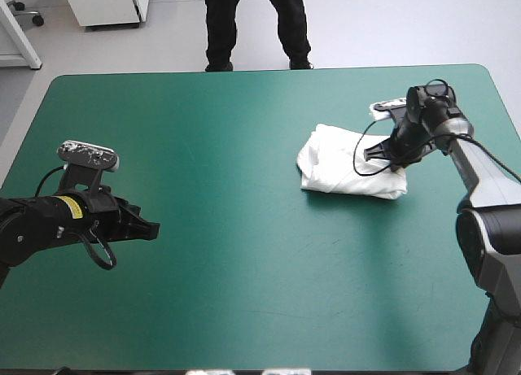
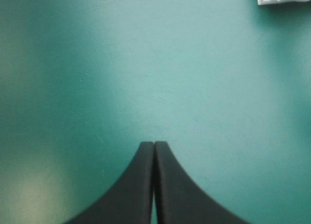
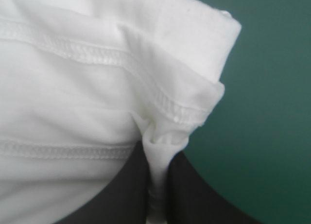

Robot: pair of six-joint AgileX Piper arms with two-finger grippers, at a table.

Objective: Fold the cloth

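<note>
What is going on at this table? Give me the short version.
The robot is partway through folding a white T-shirt, which lies as a loose folded bundle on the right side of the teal-green table. The right gripper is shut on a pinch of fabric at a stitched hem near the bundle's edge. The left gripper is shut and holds nothing, hovering over bare cover on the table's left side, well apart from the T-shirt.

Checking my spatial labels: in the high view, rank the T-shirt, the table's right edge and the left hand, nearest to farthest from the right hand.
1. the T-shirt, pinched in the right hand.
2. the table's right edge, to its side.
3. the left hand, far off, opposite side.
</note>
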